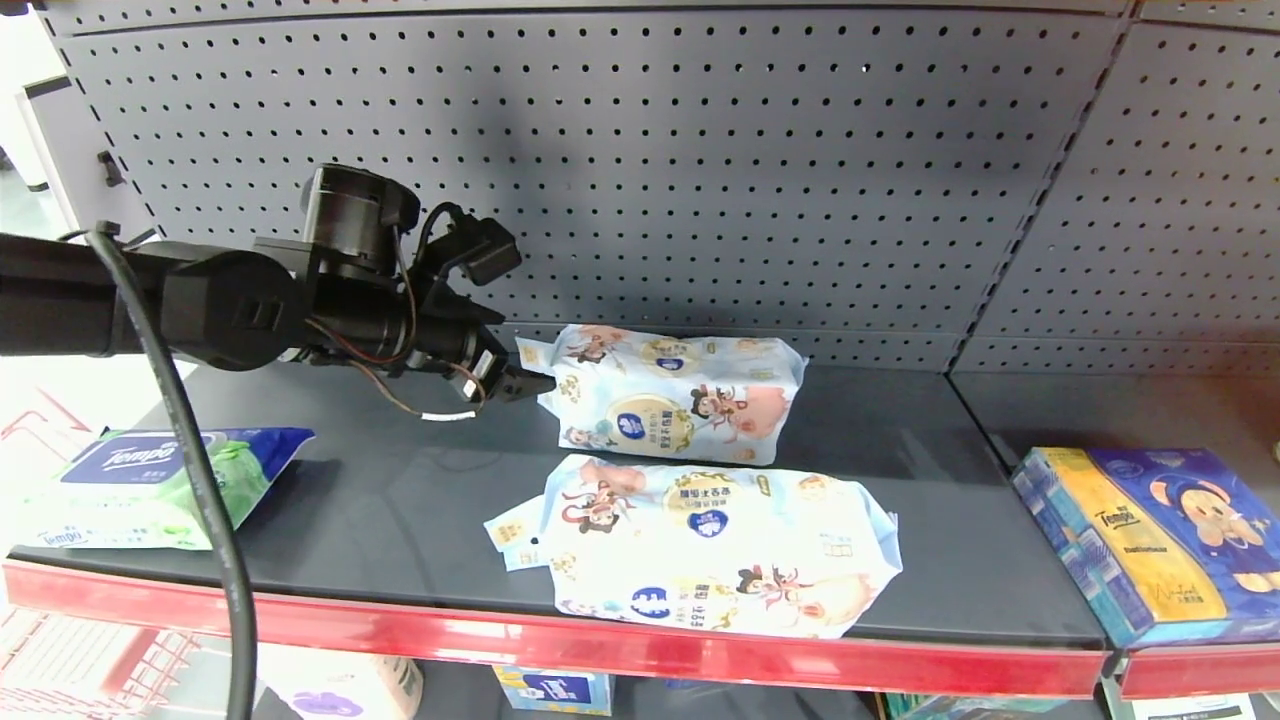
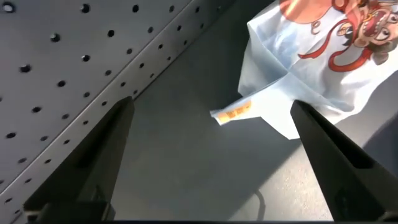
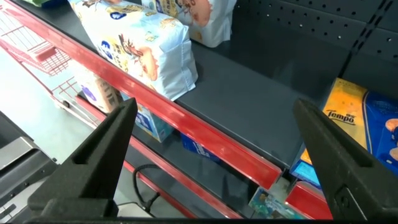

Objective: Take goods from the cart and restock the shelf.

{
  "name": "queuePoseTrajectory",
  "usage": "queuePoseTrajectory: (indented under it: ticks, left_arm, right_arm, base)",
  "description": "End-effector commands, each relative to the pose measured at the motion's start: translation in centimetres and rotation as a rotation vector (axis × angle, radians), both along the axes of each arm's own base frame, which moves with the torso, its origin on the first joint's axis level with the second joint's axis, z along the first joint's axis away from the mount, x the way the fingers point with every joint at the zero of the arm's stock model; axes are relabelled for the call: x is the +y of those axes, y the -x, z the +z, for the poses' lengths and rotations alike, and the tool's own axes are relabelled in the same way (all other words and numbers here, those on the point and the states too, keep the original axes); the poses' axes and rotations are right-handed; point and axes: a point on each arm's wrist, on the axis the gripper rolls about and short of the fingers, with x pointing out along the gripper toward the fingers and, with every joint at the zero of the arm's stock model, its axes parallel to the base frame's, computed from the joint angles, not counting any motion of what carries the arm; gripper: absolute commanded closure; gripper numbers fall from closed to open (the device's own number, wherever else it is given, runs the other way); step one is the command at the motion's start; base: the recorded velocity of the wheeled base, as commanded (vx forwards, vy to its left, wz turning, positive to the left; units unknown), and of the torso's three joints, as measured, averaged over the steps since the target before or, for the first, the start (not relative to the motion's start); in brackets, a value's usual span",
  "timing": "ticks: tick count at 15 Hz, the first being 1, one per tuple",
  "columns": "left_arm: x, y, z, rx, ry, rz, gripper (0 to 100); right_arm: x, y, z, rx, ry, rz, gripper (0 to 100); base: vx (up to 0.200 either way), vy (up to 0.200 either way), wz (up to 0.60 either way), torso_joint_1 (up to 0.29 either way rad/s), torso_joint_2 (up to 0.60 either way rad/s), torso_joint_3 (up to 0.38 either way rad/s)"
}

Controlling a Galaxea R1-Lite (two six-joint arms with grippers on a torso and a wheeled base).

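The right gripper (image 3: 214, 106) hangs in front of the shelf's red edge (image 1: 600, 640), near its right end. Its fingers are spread wide with nothing between them.

On the dark shelf (image 1: 400, 500), the front pack (image 1: 710, 545) lies flat just behind the edge. It is pale blue, printed with cartoon figures, round blue logos and small lettering. At the left end a green pack (image 1: 150, 485) with a blue label overhangs the edge. On the next bay to the right sits a blue and yellow box (image 1: 1150, 540) with a cartoon mouse.

Farther back, the rear pack (image 1: 670, 405), with the same print, lies against the pegboard (image 1: 700, 180). The left gripper (image 1: 530, 383) is at that pack's left end, low over the shelf. Its fingers are wide apart and grip nothing, and the pack's sealed flap (image 2: 233, 113) lies ahead between them.
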Motion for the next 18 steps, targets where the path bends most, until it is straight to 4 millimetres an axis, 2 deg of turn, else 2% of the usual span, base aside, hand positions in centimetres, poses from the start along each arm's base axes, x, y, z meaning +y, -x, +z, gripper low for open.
queuePoseTrajectory:
  ticks: [1,7,8,10,12,13,15,16,17,18]
  left_arm:
    - [-0.4,-0.2,-0.4,0.010,-0.003,-0.008,0]
    - [-0.7,0.1,-0.2,0.016,0.013,-0.007,0]
    - [-0.4,0.4,0.1,0.014,0.015,0.000,0]
    - [1.6,2.3,1.3,0.026,0.055,0.067,0]
    - [3.4,5.4,2.6,0.050,0.120,0.134,0]
    - [3.9,7.4,3.0,0.072,0.164,0.164,0]
    - [5.3,12.8,3.6,0.113,0.269,0.229,0]
    - [6.0,15.3,3.8,0.117,0.310,0.249,0]
    - [6.1,15.7,3.8,0.115,0.315,0.250,0]
    - [7.0,18.9,3.8,0.102,0.362,0.278,0]
  right_arm:
    - [0.0,0.0,0.0,0.002,0.001,0.001,0]
    - [0.2,-0.6,0.0,0.027,0.010,-0.007,0]
    - [0.3,-1.2,0.2,0.047,0.019,-0.031,0]
    - [1.1,-4.6,2.4,0.118,0.048,-0.115,0]
    - [2.4,-8.6,4.1,0.212,0.042,-0.122,0]
    - [2.9,-10.4,4.0,0.259,0.061,-0.126,0]
    - [3.8,-13.8,3.1,0.361,0.108,-0.169,0]
    - [4.1,-14.9,2.3,0.404,0.132,-0.206,0]
    - [4.1,-15.0,2.2,0.410,0.134,-0.210,0]
    - [4.4,-16.0,1.0,0.473,0.157,-0.226,0]
  base:
    - [0.000,0.000,0.00,0.000,0.00,0.000]
    - [0.000,0.000,0.00,0.000,0.00,0.000]
    - [0.000,0.000,0.00,0.000,0.00,0.000]
    - [0.000,0.000,0.00,0.000,0.00,0.000]
    - [0.000,0.000,0.00,0.000,0.00,0.000]
    - [0.000,0.000,0.00,0.000,0.00,0.000]
    - [0.000,0.000,0.00,0.000,0.00,0.000]
    - [0.000,0.000,0.00,0.000,0.00,0.000]
    - [0.000,0.000,0.00,0.000,0.00,0.000]
    - [0.000,0.000,0.00,0.000,0.00,0.000]
